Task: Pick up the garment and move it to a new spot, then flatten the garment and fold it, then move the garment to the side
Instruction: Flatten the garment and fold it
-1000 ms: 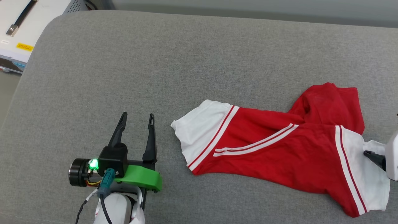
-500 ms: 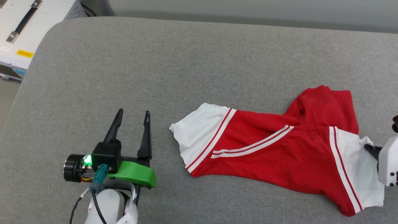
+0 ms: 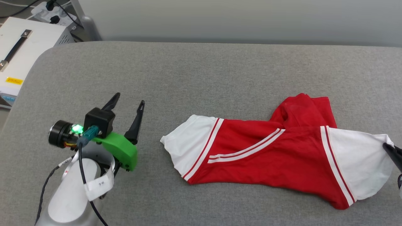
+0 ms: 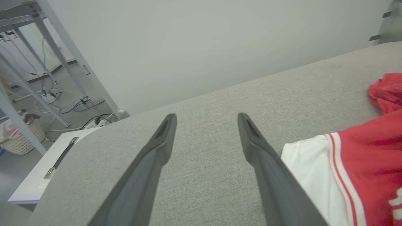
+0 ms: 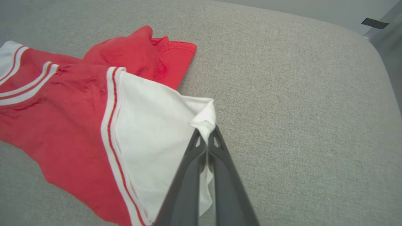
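Since one second ago your right gripper [image 5: 206, 134] has shut. Its two fingers [image 5: 188, 179] are now pressed together, and they pinch the outer corner of the right white sleeve [image 5: 157, 135] of the garment [image 3: 267, 157]. Before, this sleeve was crumpled. Now it is drawn out smooth toward the right, and the pinched corner stands a little up from the grey cushion [image 3: 220, 72]. The head camera has also tilted up, so the whole picture sits differently; please do not read this as a move of the shirt.

You find the garment on the right half of the cushion, stretched from left to right, closer to the near edge than to the far one. It is red in the middle, with a white sleeve at each end and red-and-white striped trim between the colours. One red part is bunched on the far side, next to the right sleeve. The left white sleeve [image 3: 188, 141] points toward your other arm.

Your left gripper [image 3: 130, 98] is above the left part of the cushion, near the left sleeve but apart from it. Its fingers [image 4: 150, 163] stand wide apart, hold nothing and point toward the far side. A green light shines on its wrist. Past the far left corner of the cushion stands a white box [image 3: 31, 40] with a black handle.
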Controlling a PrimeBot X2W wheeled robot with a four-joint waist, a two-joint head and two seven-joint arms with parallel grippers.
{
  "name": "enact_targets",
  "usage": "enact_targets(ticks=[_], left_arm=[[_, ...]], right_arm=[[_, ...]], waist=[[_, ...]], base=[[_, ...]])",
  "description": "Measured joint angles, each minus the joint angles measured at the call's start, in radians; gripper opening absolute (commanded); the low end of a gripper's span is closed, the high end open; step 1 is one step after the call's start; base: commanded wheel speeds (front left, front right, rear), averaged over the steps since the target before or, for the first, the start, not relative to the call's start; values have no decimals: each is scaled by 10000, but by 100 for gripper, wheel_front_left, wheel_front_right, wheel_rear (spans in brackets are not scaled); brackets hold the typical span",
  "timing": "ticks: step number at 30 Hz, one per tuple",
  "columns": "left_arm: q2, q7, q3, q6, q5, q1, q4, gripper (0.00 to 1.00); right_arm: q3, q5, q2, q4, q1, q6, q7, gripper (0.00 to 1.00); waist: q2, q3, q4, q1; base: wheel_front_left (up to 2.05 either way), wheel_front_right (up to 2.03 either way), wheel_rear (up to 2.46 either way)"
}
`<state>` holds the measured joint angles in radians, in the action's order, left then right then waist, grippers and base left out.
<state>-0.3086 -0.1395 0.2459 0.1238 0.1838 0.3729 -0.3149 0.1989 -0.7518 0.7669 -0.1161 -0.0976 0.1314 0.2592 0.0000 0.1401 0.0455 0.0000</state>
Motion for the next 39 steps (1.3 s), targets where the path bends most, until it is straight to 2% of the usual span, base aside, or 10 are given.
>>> enact_targets(ticks=[8,12,16,19,26,34,35,36,37,39], left_arm=[[-1868,3517,3405,38,3358,1921,-25,100],[-2178,5296,4867,40,4880,2721,-115,100],[-2357,6521,5988,42,5795,3376,-456,100],[-2357,6966,6711,42,6136,3776,-742,100],[-2196,7216,8220,42,6554,4379,-2071,100],[-2194,7147,9248,86,7139,4963,-2729,100],[-2201,7101,9359,86,7296,5010,-2723,87],[-2224,7012,9497,86,7338,5067,-2681,20],[-2240,6897,9578,86,7375,5081,-2646,0],[-2265,6631,9764,84,7517,5090,-2571,0]], right_arm=[[-1060,932,-1129,1628,1114,0,729,0],[-1302,1200,-1471,1967,1263,0,991,0],[-1331,1331,-1674,2178,1269,0,1152,0],[-1308,1365,-1712,2234,1259,0,1195,0],[-963,1432,-1824,2150,987,0,1191,0],[-631,1430,-1833,1900,740,0,1005,0],[-610,1430,-1833,1845,740,0,970,0],[-583,1429,-1827,1810,740,0,966,0],[-556,1425,-1822,1787,739,0,953,0],[-499,1415,-1802,1753,729,0,844,0]], waist=[[0,-14,-361,0],[0,126,-435,0],[0,322,-522,0],[0,481,-592,0],[0,916,-809,0],[0,1153,-1015,0],[0,1151,-1011,0],[0,1138,-1003,0],[0,1125,-992,0],[0,1063,-958,0]], base=[[0,0,0],[0,0,0],[0,0,0],[0,0,0],[0,0,0],[0,0,0],[0,0,0],[0,0,0],[0,0,0],[0,0,0]])
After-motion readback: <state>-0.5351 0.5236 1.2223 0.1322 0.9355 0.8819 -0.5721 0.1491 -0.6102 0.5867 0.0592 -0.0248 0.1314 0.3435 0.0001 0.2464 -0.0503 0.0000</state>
